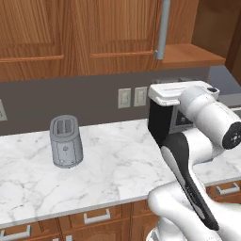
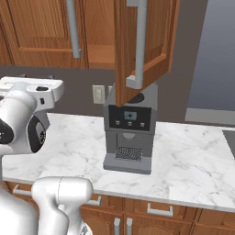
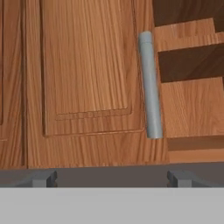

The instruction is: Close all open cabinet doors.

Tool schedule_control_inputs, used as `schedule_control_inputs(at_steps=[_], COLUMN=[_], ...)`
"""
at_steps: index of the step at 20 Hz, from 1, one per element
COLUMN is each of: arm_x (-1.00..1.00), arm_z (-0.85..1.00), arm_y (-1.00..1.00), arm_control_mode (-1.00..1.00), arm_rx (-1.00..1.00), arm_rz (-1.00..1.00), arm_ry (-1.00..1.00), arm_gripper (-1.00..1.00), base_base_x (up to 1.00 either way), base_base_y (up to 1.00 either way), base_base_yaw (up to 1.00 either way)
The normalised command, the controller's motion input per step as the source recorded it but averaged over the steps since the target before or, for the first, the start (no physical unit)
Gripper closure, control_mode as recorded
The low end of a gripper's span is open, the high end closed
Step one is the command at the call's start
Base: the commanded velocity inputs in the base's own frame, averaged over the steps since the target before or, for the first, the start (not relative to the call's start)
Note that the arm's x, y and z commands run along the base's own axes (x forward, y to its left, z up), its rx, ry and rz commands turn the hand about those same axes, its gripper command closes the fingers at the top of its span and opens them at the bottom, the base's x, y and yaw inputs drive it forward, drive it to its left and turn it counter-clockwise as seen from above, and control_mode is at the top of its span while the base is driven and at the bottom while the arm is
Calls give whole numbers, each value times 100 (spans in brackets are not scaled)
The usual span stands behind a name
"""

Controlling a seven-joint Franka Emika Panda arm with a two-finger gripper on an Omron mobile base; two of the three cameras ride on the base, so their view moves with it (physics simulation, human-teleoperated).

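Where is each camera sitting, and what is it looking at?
Left base view: behind the arm's left, facing the counter, toaster and closed doors; the arm rises lower right.
Right base view: behind its right, facing the coffee machine and open door; the arm shows lower left.
Hand view: on the hand, facing a closed door; gripper open.
Both base views share the counter.

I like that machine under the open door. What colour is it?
The coffee machine is grey with a dark front panel. The right base view shows it best.
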Motion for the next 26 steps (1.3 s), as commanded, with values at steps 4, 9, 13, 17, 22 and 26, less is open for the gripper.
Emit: schedule_control_inputs(at_steps=[4, 9, 13, 17, 22, 26], arm_x=[-64, -62, -51, -48, -48, -46], arm_z=[21, 21, 18, 12, 5, 2], arm_y=[-21, -24, -16, -14, -21, -23], arm_control_mode=[-100, -100, -100, -100, -100, -100], arm_rx=[-3, -2, -3, -3, -1, 0], arm_rz=[0, 0, 0, 0, 0, 0], arm_ry=[6, 5, 3, 2, 0, 0], arm_gripper=[-100, -100, -100, -100, -100, -100], base_base_x=[0, 0, 0, 0, 0, 0], base_base_y=[0, 0, 0, 0, 0, 0], base_base_yaw=[0, 0, 0, 0, 0, 0])
